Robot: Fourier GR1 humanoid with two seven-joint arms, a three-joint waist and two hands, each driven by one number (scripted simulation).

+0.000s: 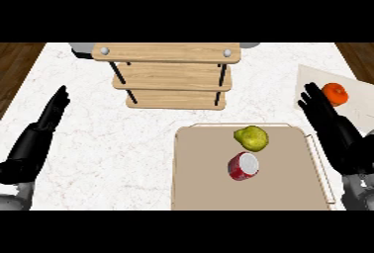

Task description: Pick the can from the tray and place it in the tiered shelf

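White marbled counter fills your view, with dark wood floor showing at the upper left and upper right corners of the frame. You have one tiered shelf at upper centre, its wooden boards stacked on black posts, standing well apart from everything else. One beige tray sits at lower centre-right, reaching down to the bottom of the picture. On it lie two things: one red can, standing upright with its pale end facing up, near the tray's middle, and one green pear just above it, close to the tray's upper edge. One orange rests on a pale board at the right edge. Your left hand stands at the left edge, fingers straight and pointing up, holding nothing. Your right hand is at the right, fingers likewise straight, empty, fingertips just beside the orange. Bare counter lies between tray and shelf, and across the left half.
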